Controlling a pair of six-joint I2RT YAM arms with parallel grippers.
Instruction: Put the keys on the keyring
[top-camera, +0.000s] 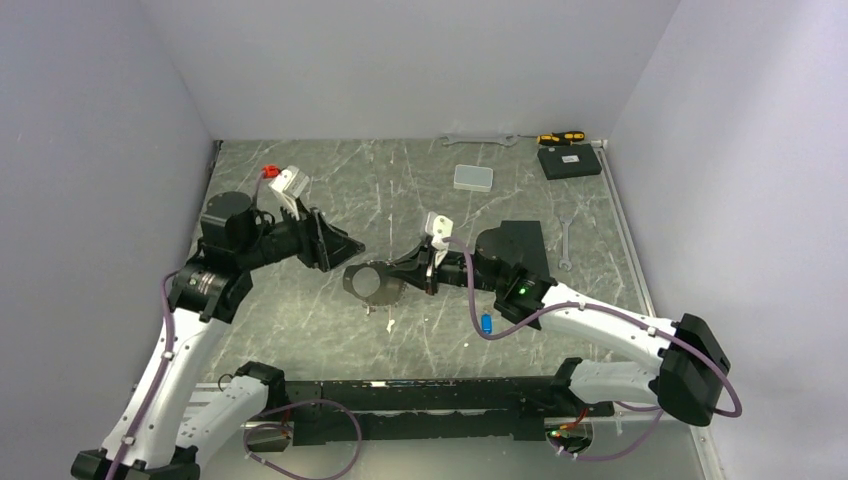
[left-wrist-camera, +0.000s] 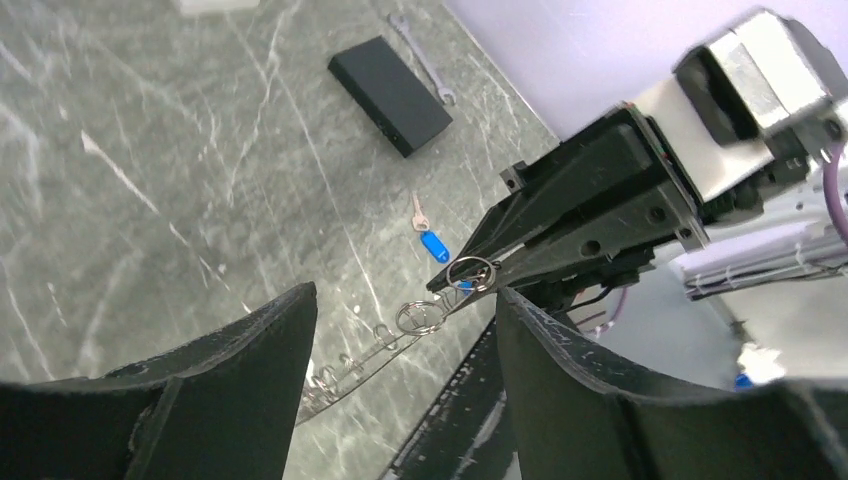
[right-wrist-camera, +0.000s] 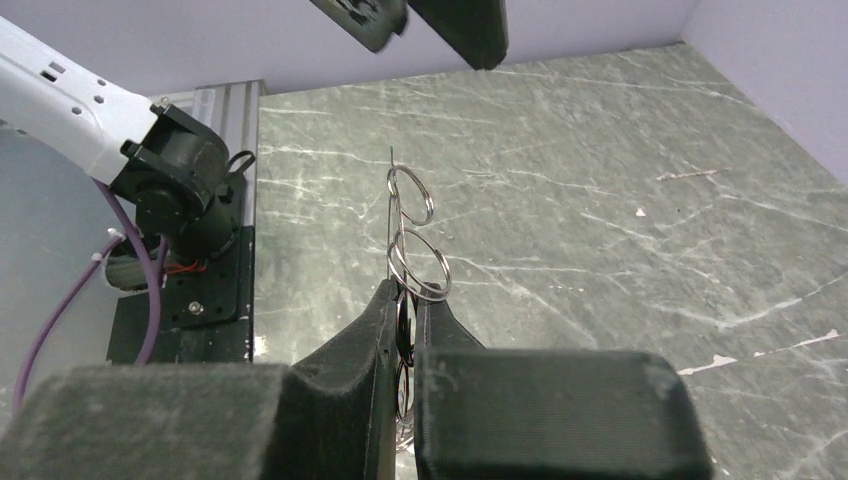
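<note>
My right gripper is shut on the keyring, a thin silvery loop held out to the left above the table. In the right wrist view the loop, with small split rings on it, stands edge-on out of the closed gripper. My left gripper is open and empty, just up-left of the loop. In the left wrist view the loop shows between the spread fingers. The blue-headed key lies on the table under the right arm and also shows in the left wrist view. A small pale mark in the table top lies below the loop.
A clear box lies at the back middle and a black box at the back right. A yellow-black screwdriver and a wrench lie along the back wall. Another wrench lies at the right. The arms' base rail runs along the near edge.
</note>
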